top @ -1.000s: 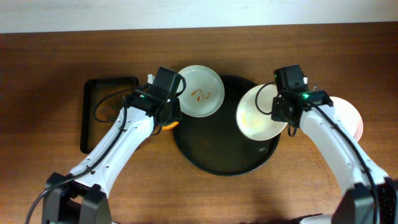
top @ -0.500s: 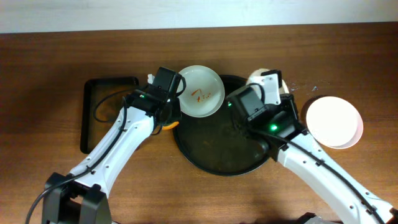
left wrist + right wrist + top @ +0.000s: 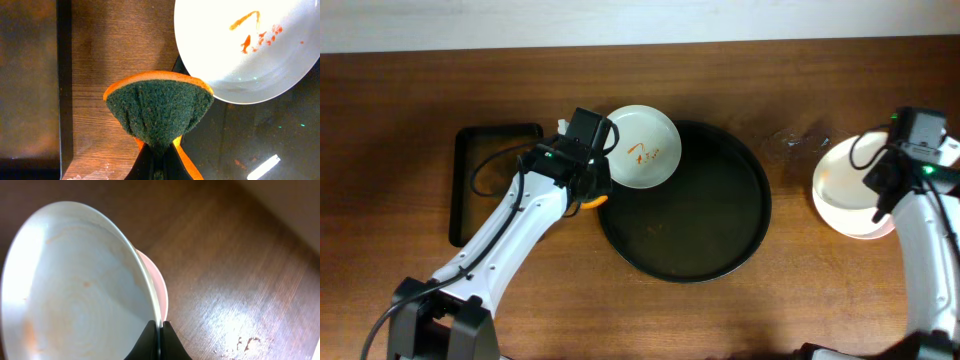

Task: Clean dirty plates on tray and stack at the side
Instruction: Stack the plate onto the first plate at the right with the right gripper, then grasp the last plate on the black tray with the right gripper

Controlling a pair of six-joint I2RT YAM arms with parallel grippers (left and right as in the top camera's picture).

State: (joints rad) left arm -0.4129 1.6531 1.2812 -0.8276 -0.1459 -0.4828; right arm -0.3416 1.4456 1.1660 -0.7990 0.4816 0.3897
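Observation:
A white plate with orange-red smears (image 3: 640,147) rests on the upper left rim of the round black tray (image 3: 685,235); it also shows in the left wrist view (image 3: 240,45). My left gripper (image 3: 588,185) is shut on a green and orange sponge (image 3: 159,110), held beside that plate over the tray's left edge. My right gripper (image 3: 892,182) is shut on the rim of a wiped white plate (image 3: 75,290), held over another plate (image 3: 850,205) lying on the bare table to the right of the tray. The lower plate shows pinkish in the right wrist view (image 3: 157,287).
A smaller rectangular dark tray (image 3: 485,180) lies left of the left arm. Wet marks and crumbs show on the wood (image 3: 798,140) between the black tray and the right-hand plates. The black tray holds a few small sauce specks (image 3: 650,230).
My right arm has carried the plate from over the tray's right part out to the right, above the plate on the table. The left arm has not moved.

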